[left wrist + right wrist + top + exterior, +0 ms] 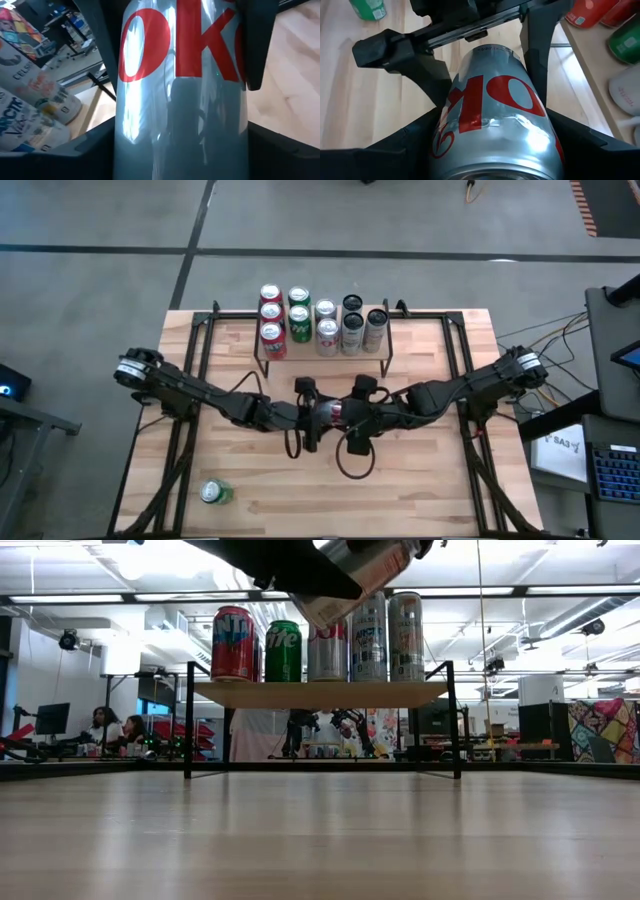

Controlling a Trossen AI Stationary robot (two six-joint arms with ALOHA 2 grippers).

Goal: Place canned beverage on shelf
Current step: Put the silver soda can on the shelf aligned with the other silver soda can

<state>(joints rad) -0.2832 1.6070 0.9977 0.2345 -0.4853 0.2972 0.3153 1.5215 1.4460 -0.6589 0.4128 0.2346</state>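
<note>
I hold a silver can [495, 120] with red lettering above the middle of the table [420, 480], in front of the shelf [322, 358]. Both grippers are on it: the left gripper [312, 418] and the right gripper [360, 416] meet at the can, each with its fingers spread to the can's width and pressed against its sides.

Handling, as I judge it: the can is a rigid thin-walled cylinder, smooth and glossy, so it is likely to slip under a light grip and to dent under a hard one. Take hold across the middle of the body, fingers on opposite sides.

Surroundings: the shelf already carries red cans [271, 313], green cans [299, 315] and pale cans [350, 325], packed close together. Free board is scarce; those cans are the main obstacle and could be knocked over. A green can [215, 493] stands upright near the table's front left, well apart.
</note>
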